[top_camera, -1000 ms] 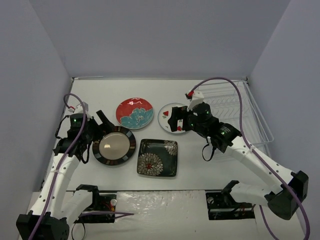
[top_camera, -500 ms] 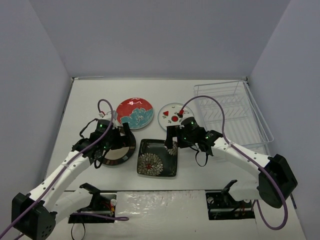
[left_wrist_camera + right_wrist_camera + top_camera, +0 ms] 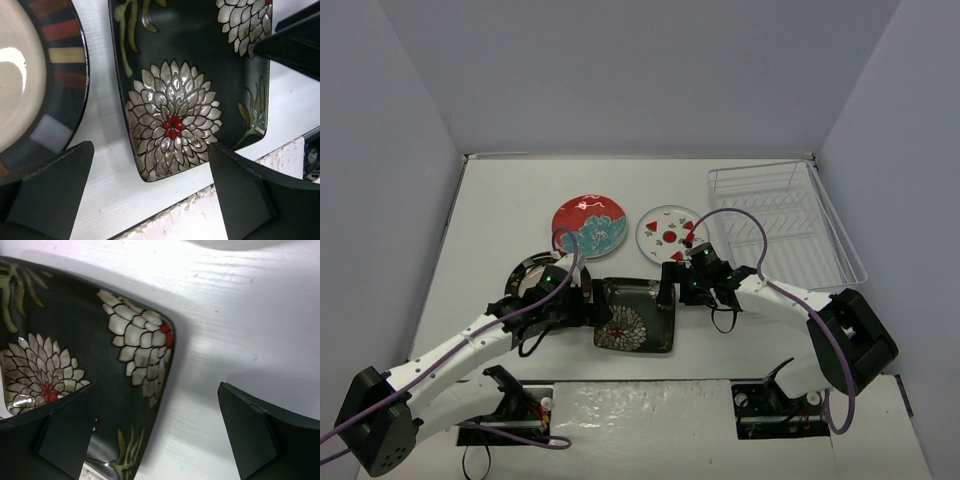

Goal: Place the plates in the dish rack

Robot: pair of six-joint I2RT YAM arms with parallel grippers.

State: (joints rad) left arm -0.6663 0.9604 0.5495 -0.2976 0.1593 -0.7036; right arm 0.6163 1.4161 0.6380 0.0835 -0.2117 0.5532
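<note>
Hovering with left gripper [image 3: 586, 303] spread wide over left edge of square black plate [image 3: 635, 318], just beside black-rimmed plate [image 3: 524, 276] | hovering with right gripper [image 3: 672, 290] spread wide across its right edge, white table [image 3: 500, 200] showing beyond | lying flat mid-table, well apart from dish rack [image 3: 790, 225]

1. A white table [image 3: 500, 200] fills the floor of the space.
2. A plain back wall [image 3: 640, 70] stands behind the table. It is a soft grey-blue.
3. A left wall [image 3: 380, 200] and a right wall [image 3: 910, 150] of the same colour close in the sides.
4. The walls are flat and bare.
5. Up close, the table top [image 3: 240, 315] shows fine lines like painted wood.
6. The light is even and soft, and the shadows on the table are faint.
7. A rough white strip [image 3: 650, 400] runs along the near edge.
</note>
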